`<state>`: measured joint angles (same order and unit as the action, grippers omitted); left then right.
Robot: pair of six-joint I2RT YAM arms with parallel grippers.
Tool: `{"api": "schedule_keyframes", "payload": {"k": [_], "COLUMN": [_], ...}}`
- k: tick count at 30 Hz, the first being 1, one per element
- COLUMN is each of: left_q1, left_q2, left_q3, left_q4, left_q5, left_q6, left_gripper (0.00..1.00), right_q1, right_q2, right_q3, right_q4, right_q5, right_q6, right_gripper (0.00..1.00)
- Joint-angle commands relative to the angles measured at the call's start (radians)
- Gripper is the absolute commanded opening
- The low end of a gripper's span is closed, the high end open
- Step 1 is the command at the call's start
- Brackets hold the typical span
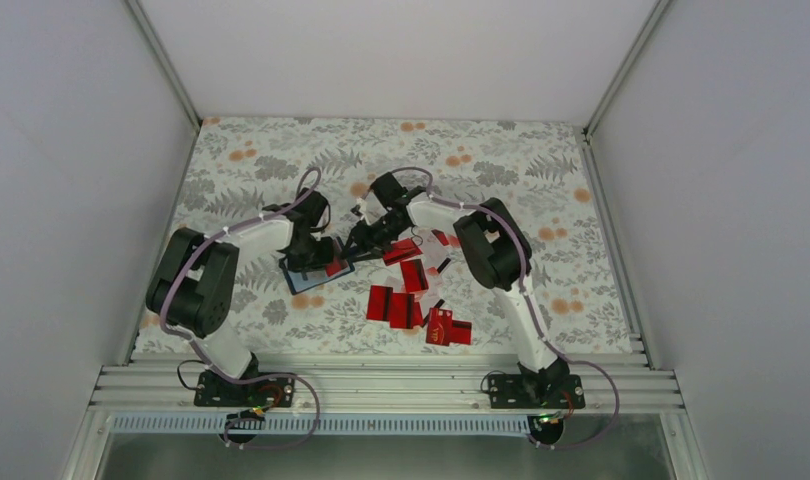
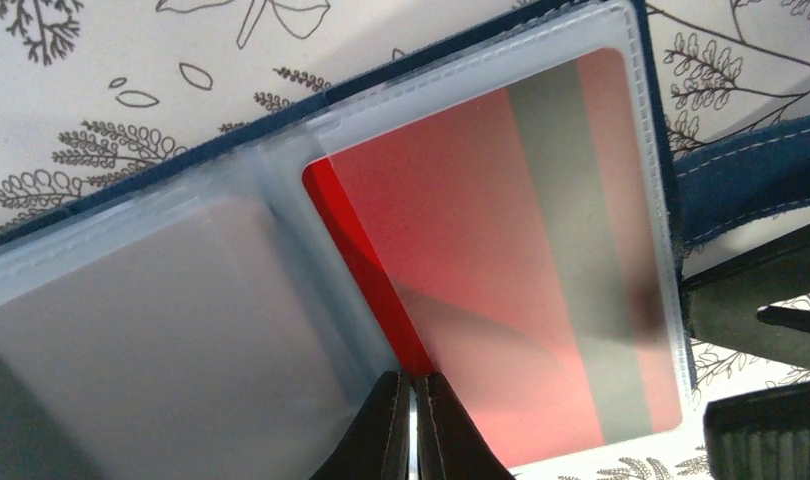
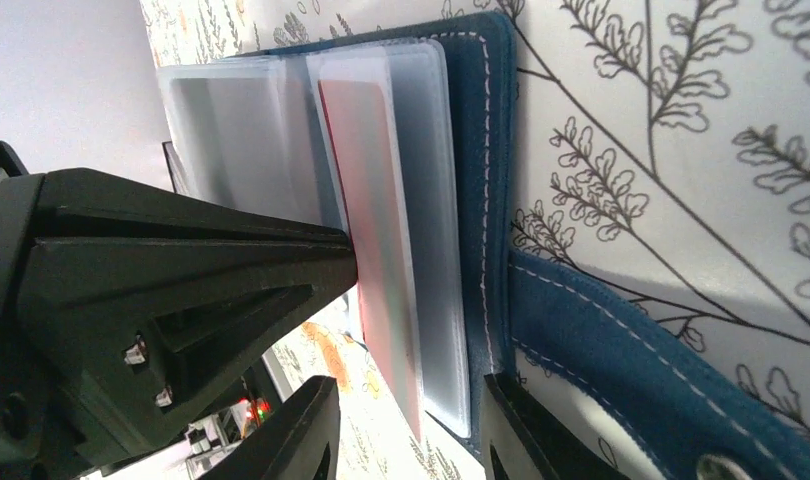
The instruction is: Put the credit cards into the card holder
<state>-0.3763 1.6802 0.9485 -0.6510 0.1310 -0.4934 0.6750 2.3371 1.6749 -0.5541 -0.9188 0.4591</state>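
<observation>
The navy card holder [image 1: 314, 276] lies open on the table, its clear sleeves [image 2: 181, 320] facing up. A red credit card with a dark stripe [image 2: 481, 250] sits almost fully inside one sleeve, with a bare red edge still showing. My left gripper [image 2: 413, 425] is shut, its tips pressed against that bare edge. My right gripper [image 3: 411, 440] is open and straddles the holder's edge [image 3: 496, 150] and the sleeve with the card [image 3: 376, 200], one fingertip against the holder's edge. Several loose red cards [image 1: 411, 292] lie to the right of the holder.
The holder's navy strap with a pale snap [image 3: 621, 370] lies out on the floral table cover [image 1: 541, 190]. White walls and metal rails [image 1: 381, 385] enclose the table. The two grippers [image 1: 316, 255] [image 1: 359, 243] work very close together.
</observation>
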Motion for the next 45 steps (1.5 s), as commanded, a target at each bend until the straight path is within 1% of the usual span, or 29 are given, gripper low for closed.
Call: {"api": "schedule_keyframes", "payload": {"k": [1,7,13,17,20,25,31,35,38,45], "left_q1": [0.004,0.004,0.004,0.002,-0.001,-0.018,-0.032,-0.038,-0.038,-0.031], "left_q2": [0.035,0.055,0.065,0.073,0.078,0.089,0.109,0.102,0.085,0.03], "left_q3": [0.016,0.022,0.025,0.031,0.042,0.078,0.126,0.153,0.157,0.166], "left_q4": [0.039,0.05,0.058,0.065,0.072,0.078,0.094,0.081,0.063,-0.008], "left_q5": [0.013,0.025,0.032,0.041,0.05,0.064,0.127,0.135,0.127,0.058], "left_q6": [0.027,0.025,0.018,0.014,0.009,-0.001,-0.027,-0.036,-0.037,-0.036], "left_gripper": [0.04,0.03,0.03,0.03,0.03,0.03,0.03,0.03,0.03,0.03], "right_q1": [0.009,0.009,0.009,0.009,0.009,0.009,-0.001,-0.014,-0.016,-0.017], "right_q2": [0.037,0.044,0.043,0.036,0.025,0.0,-0.021,-0.039,-0.046,-0.042], "right_q3": [0.036,0.085,0.084,0.078,0.071,0.06,0.048,0.046,0.052,0.065], "right_q4": [-0.031,-0.067,-0.09,-0.1,-0.101,-0.108,-0.125,-0.13,-0.134,-0.115], "right_q5": [-0.017,-0.028,-0.034,-0.033,-0.027,-0.01,0.043,0.064,0.067,0.049], "right_q6": [-0.021,-0.036,-0.063,-0.078,-0.081,-0.091,-0.105,-0.103,-0.1,-0.073], "right_gripper": [0.36,0.35,0.32,0.29,0.24,0.21,0.21,0.23,0.24,0.26]}}
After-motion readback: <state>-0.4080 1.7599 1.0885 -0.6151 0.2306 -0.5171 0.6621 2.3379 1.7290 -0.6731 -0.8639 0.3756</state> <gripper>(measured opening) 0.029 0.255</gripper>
